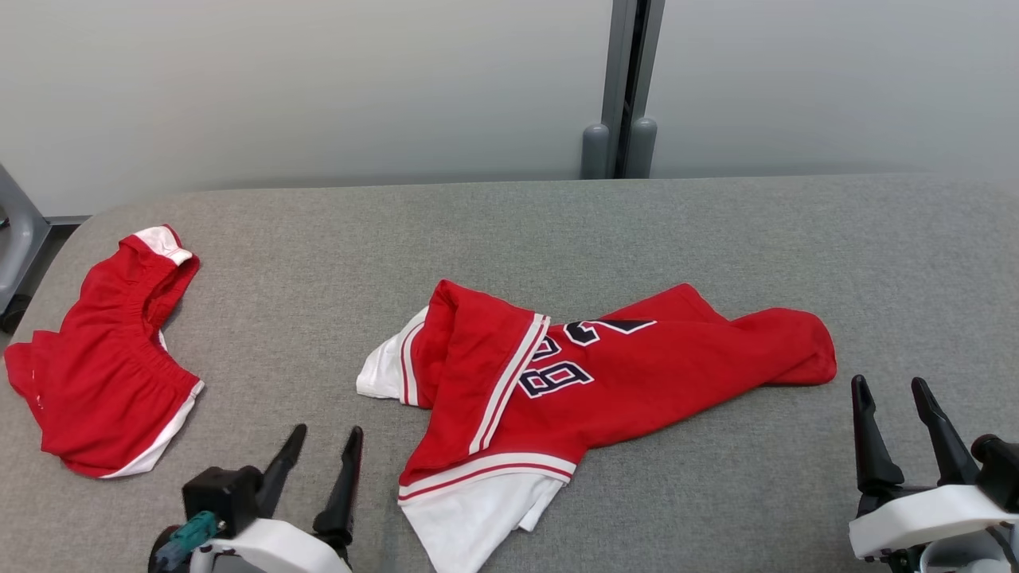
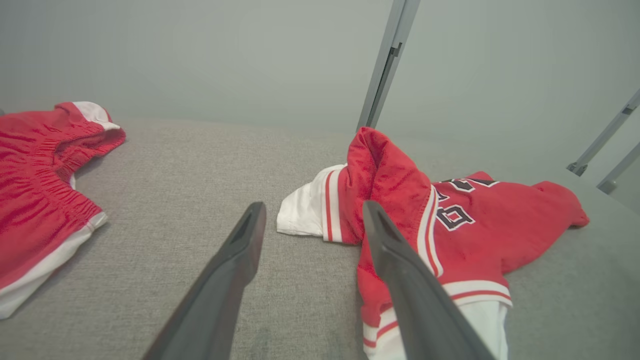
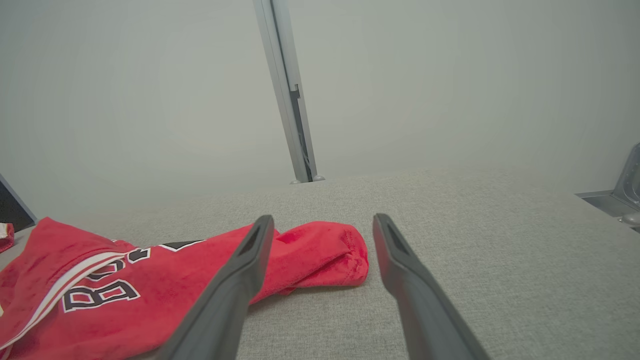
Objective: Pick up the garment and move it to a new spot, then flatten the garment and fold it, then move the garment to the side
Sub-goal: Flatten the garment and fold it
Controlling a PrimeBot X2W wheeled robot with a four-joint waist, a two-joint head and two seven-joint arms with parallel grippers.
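A crumpled red jersey (image 1: 621,374) with white trim and dark lettering lies in the middle of the grey padded table (image 1: 509,231). It also shows in the left wrist view as the jersey (image 2: 450,225) and in the right wrist view as the jersey (image 3: 165,285). My left gripper (image 1: 326,442) stands open near the front edge, just left of the jersey's white hem, holding nothing. My right gripper (image 1: 890,390) is open too, a little right of the jersey's red end, with nothing between its fingers. The left gripper (image 2: 312,215) and right gripper (image 3: 322,222) show spread fingers.
A second red garment, shorts (image 1: 103,374) with white trim, lies at the table's left edge. A grey wall with a vertical metal post (image 1: 625,87) stands behind the table. Bare grey surface lies at the back and right (image 1: 876,255).
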